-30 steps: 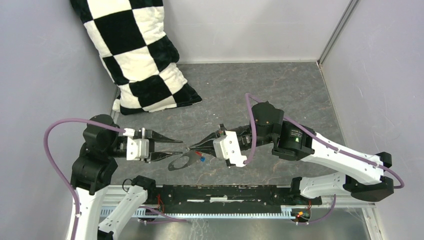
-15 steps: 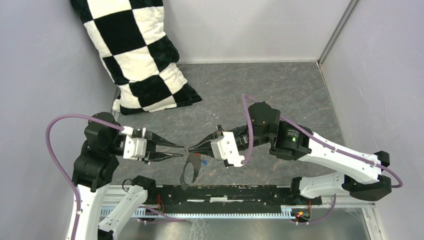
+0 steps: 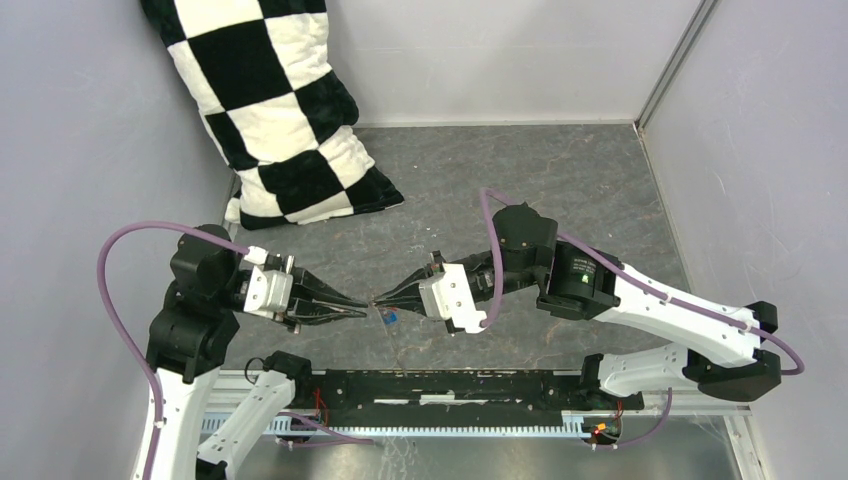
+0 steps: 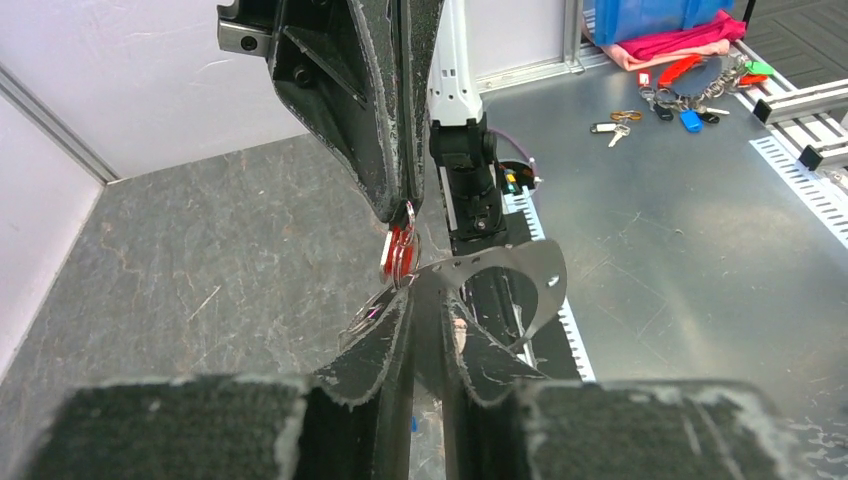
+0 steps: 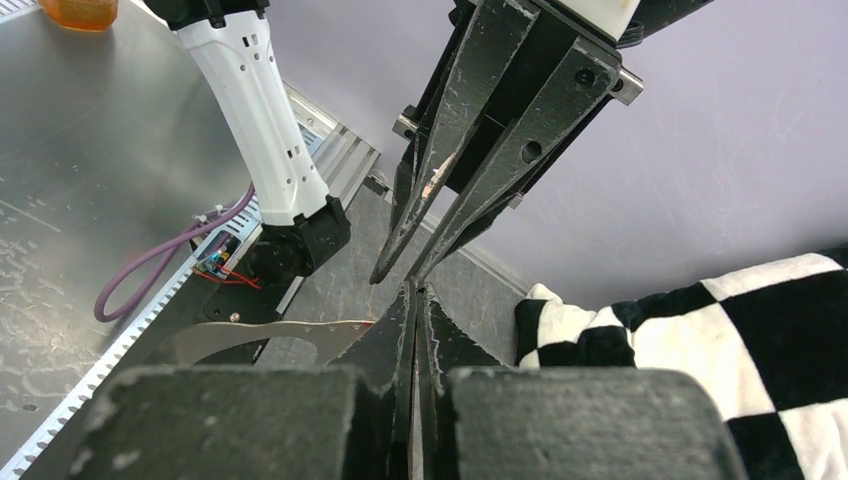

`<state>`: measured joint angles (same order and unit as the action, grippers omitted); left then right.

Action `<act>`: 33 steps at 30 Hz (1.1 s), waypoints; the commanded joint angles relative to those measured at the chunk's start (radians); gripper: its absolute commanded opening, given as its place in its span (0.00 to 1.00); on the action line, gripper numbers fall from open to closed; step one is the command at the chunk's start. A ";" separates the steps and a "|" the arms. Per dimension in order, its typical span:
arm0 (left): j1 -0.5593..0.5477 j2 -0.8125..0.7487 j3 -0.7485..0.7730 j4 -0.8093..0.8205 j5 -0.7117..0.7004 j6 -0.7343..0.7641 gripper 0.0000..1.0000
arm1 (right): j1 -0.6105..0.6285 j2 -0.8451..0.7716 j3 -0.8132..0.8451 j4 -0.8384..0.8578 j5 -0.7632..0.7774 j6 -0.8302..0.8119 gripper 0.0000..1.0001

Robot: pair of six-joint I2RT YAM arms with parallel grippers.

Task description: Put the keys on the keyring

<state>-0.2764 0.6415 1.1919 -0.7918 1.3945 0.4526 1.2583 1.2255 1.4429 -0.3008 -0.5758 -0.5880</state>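
The left gripper (image 3: 363, 309) has its jaws narrowed to a slim gap, with one end of the grey keyring (image 5: 260, 338) right at its tips. Just beyond, the red key (image 4: 398, 252) dangles from the tips of the right gripper (image 3: 381, 298), which is pinched tight. The blue key (image 3: 390, 317) shows just beside those tips.

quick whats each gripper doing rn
left gripper: jaws nearly together at the keyring's edge; cannot tell if it grips
right gripper: closed on the red key
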 commanded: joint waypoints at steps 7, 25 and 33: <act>0.000 -0.014 -0.016 0.019 0.013 -0.077 0.26 | 0.002 0.000 0.034 0.075 -0.022 0.013 0.00; 0.000 -0.002 -0.022 0.014 -0.017 -0.047 0.35 | 0.004 0.017 0.040 0.091 -0.048 0.024 0.00; 0.000 -0.010 -0.030 0.015 0.003 -0.044 0.24 | 0.006 0.023 0.042 0.099 -0.049 0.029 0.00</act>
<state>-0.2764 0.6350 1.1702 -0.7902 1.3685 0.4183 1.2598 1.2465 1.4429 -0.2787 -0.6121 -0.5709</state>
